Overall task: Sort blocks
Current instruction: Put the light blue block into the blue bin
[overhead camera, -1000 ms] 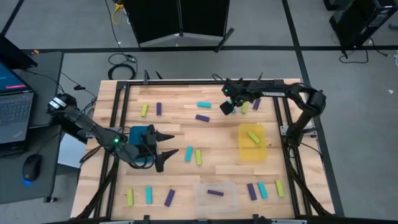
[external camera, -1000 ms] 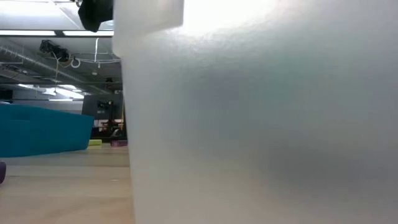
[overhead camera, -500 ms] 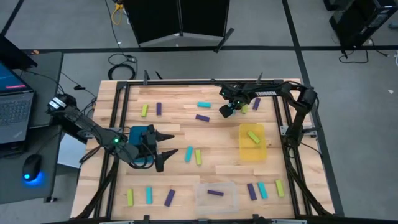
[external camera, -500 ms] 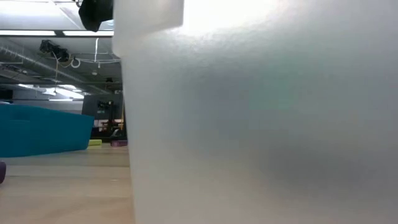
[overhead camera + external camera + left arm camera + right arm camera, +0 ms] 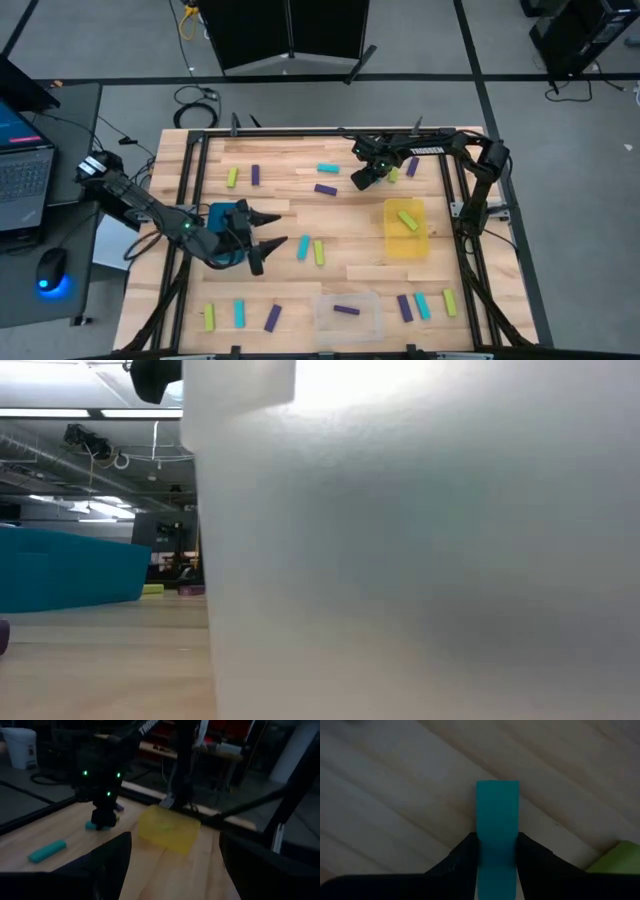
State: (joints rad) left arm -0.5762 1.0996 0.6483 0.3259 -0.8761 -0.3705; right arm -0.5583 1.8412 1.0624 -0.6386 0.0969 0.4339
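At the pale wooden tabletop's (image 5: 300, 215) one o'clock, our right gripper (image 5: 362, 178) has its jaws closed around a small cyan rectangular block (image 5: 497, 827), which we judge must next be lifted toward the teal square bin (image 5: 226, 216), where our left gripper (image 5: 268, 248) waits with jaws spread.

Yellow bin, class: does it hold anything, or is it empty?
Not empty. The high view shows one yellow-green block lying inside the yellow bin.

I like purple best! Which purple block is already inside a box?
The small purple block lying in the clear square plastic bin at the table's near edge. Every other purple block lies on bare wood.
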